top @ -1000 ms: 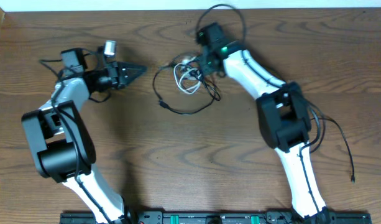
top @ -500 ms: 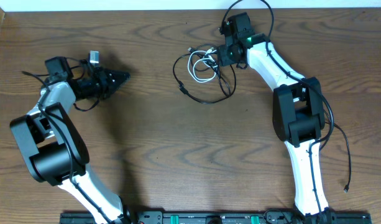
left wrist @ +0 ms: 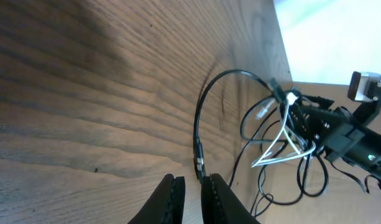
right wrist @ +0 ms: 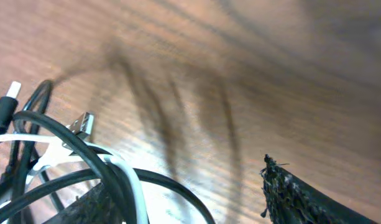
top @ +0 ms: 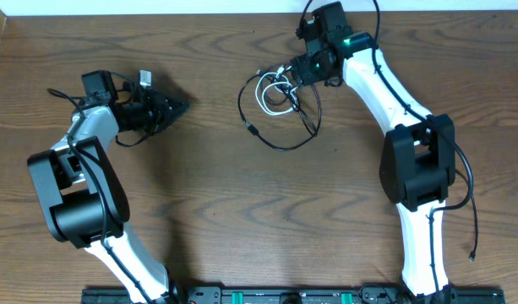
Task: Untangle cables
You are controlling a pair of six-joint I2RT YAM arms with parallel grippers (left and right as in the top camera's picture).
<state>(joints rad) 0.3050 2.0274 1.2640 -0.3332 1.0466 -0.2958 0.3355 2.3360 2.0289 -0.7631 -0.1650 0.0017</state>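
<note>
Overhead looks straight down on the table [top: 242,211]; both low wrist views share the cables [top: 275,91].

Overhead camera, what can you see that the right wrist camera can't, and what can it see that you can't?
Only overhead: the whole left arm and right arm, the left claw far off to one side, and the black cable's big loop trailing across the table. Only right wrist: close up, a silver plug and a white-tipped plug. Both: the white cable tangled among black ones, with the right claw open at the tangle, on brown wood.
</note>
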